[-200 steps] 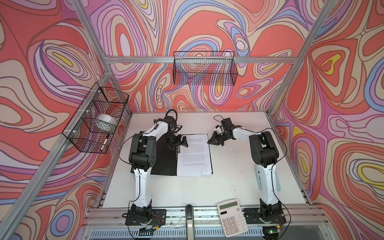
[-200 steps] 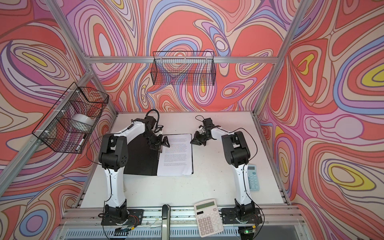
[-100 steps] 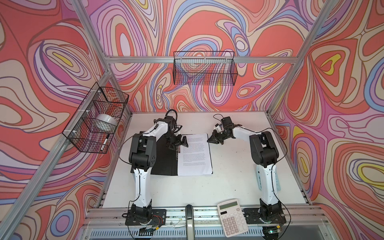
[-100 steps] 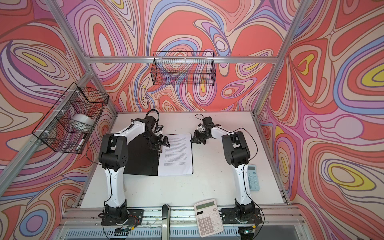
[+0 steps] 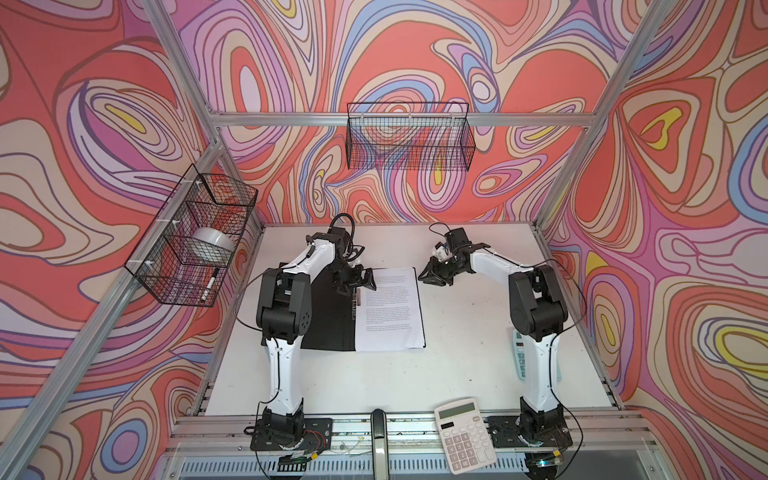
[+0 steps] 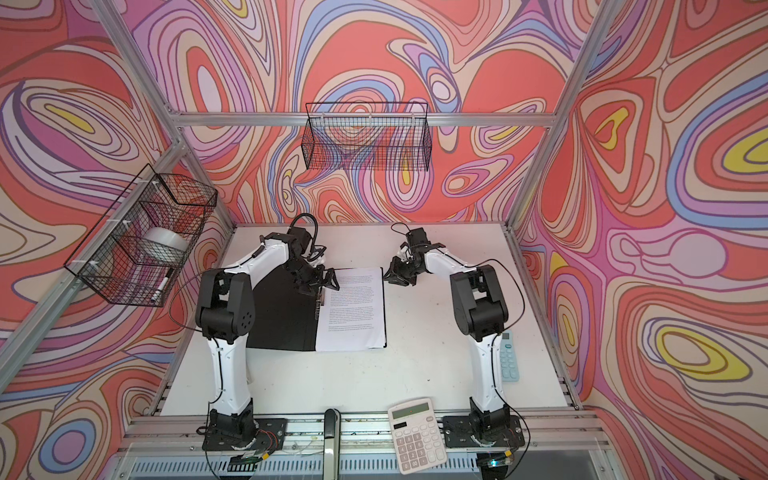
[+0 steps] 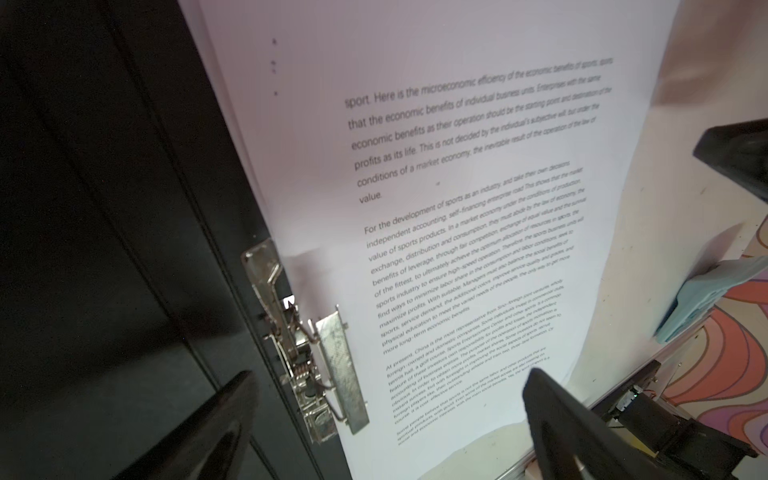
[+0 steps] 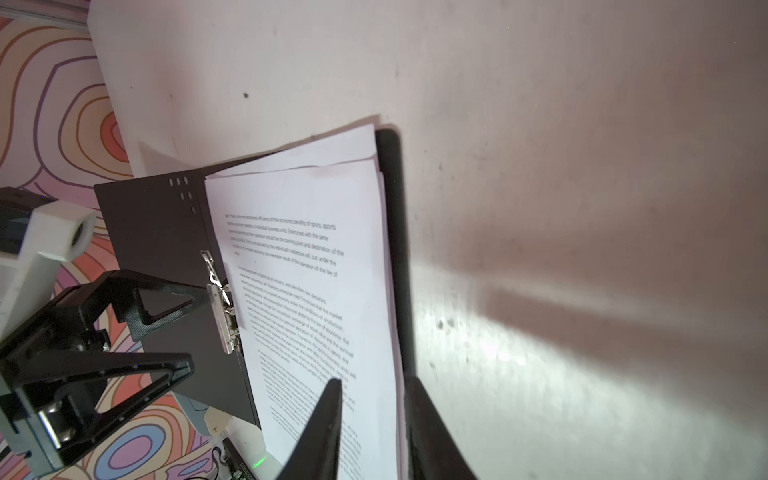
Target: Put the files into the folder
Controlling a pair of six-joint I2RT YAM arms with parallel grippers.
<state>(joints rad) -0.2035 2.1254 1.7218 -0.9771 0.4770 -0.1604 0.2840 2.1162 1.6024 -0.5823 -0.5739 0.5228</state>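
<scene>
laboratory robot test cell. evidence: silver aluminium-profile frame (image 5: 291, 119), swirl-printed red and purple backdrop walls (image 5: 374, 50), white-and-black robot arms (image 5: 279, 365) bolted along a white tabletop (image 5: 457, 353), black wire baskets (image 5: 409, 141) hung on rails.

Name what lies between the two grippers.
Between left gripper and right gripper: the far end of the files, seen in both top views.

The files (image 7: 415, 166) are matt white paper. The folder (image 7: 104, 208) shows a matt black, plastic-looking inside, with a shiny scratched metal clip (image 7: 336, 365). The table (image 8: 540, 124) is dull white and speckled.
</scene>
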